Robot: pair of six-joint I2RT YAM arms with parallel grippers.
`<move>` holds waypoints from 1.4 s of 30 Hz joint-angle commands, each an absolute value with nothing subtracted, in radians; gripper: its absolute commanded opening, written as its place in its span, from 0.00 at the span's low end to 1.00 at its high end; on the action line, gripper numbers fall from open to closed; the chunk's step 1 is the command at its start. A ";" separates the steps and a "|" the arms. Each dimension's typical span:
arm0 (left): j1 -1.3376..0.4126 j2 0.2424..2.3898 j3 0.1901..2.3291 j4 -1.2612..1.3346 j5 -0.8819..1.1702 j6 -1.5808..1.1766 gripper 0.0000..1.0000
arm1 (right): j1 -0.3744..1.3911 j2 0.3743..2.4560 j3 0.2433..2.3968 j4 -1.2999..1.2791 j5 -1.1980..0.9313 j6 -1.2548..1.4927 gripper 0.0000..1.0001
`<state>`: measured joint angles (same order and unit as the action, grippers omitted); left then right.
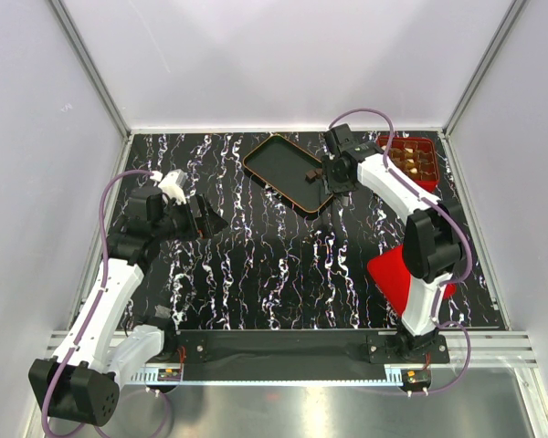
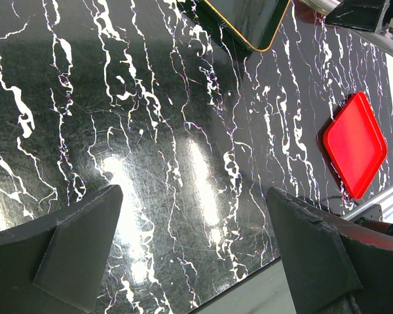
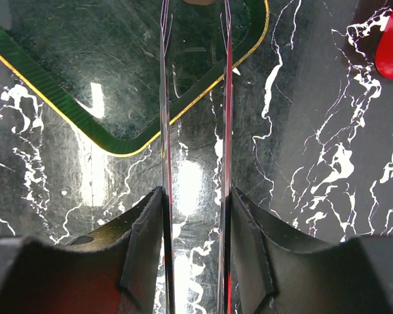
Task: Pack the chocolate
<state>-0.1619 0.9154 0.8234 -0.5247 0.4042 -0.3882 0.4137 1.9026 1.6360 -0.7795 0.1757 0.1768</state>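
Note:
Several chocolates [image 1: 409,159] sit in the cells of the red gridded box [image 1: 428,173] at the back right. Two dark brown chocolates lie side by side in the black tray [image 1: 272,157], near its right end. My right gripper [image 1: 336,173] [image 3: 196,222] is shut on a pair of thin metal tongs [image 3: 165,118], whose blades reach over the tray's corner. Between the tong tips a brown bit [image 3: 196,1] shows at the top edge of the right wrist view. My left gripper [image 1: 205,222] [image 2: 196,255] hangs open over bare table at the left, holding nothing.
The flat red lid [image 1: 395,274] [image 2: 355,144] lies on the marbled table by the right arm. The orange-rimmed tray [image 2: 249,19] [image 3: 65,104] stands at the back centre. White walls close the back and both sides.

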 commanded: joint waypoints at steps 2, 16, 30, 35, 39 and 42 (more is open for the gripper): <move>-0.160 0.900 0.828 -0.489 0.396 -0.373 0.99 | 0.423 1.930 1.644 -0.732 0.222 0.170 0.50; -0.160 0.897 0.828 -0.491 0.396 -0.371 0.99 | 0.425 1.980 1.678 -0.727 0.186 0.170 0.49; -0.160 0.897 0.827 -0.492 0.396 -0.373 0.99 | 0.425 1.884 1.689 -0.768 0.135 0.172 0.39; -0.160 0.899 0.827 -0.492 0.393 -0.373 0.99 | 0.422 1.873 1.712 -0.791 0.136 0.153 0.38; -0.160 0.899 0.827 -0.494 0.394 -0.371 0.99 | 0.419 1.864 1.738 -0.825 0.150 0.144 0.38; -0.160 0.896 0.825 -0.494 0.393 -0.371 0.99 | 0.396 1.852 1.755 -0.848 0.192 0.137 0.38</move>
<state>-0.1619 0.9154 0.8234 -0.5251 0.4038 -0.3878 0.4110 1.9152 1.6974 -0.8169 0.1448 0.1566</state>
